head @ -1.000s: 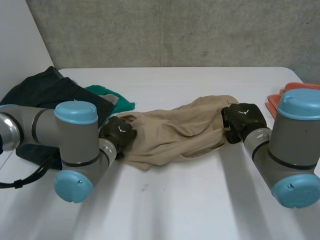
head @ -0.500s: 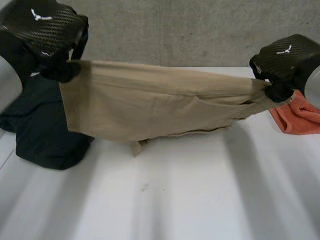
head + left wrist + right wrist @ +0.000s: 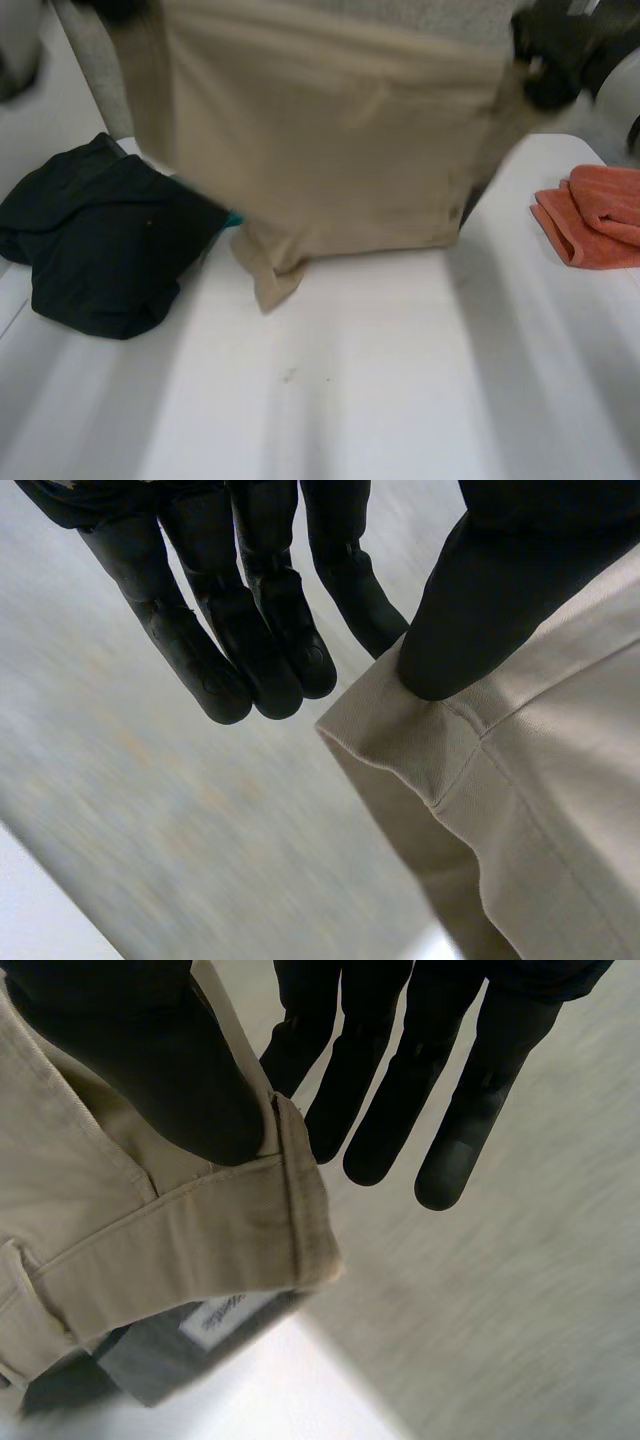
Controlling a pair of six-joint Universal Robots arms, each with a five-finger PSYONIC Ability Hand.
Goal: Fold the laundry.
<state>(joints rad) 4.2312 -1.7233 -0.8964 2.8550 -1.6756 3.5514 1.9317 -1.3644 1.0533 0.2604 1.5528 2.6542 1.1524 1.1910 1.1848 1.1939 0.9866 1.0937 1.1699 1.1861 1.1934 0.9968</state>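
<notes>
A beige garment [image 3: 330,140] hangs spread wide between my two hands, high above the white table [image 3: 400,380]. Its lowest fold [image 3: 270,285] still touches the table. In the left wrist view my left hand [image 3: 470,600] pinches a hemmed top corner of the garment [image 3: 540,810] under its thumb, while the other fingers [image 3: 250,630] stay straight beside it. My right hand [image 3: 550,50] holds the opposite top corner. In its wrist view the right hand [image 3: 150,1060] presses its thumb on the seamed edge of the garment [image 3: 150,1240], near a white label [image 3: 215,1322].
A dark pile of clothes [image 3: 100,240] lies at the table's left, with a bit of teal cloth [image 3: 232,217] peeking from under the beige garment. An orange cloth [image 3: 600,215] lies at the right edge. A grey wall stands behind the table.
Both hands have lifted the beige garment from a crumpled heap on the table to a high, stretched hang. The left hand closed on its corner.
</notes>
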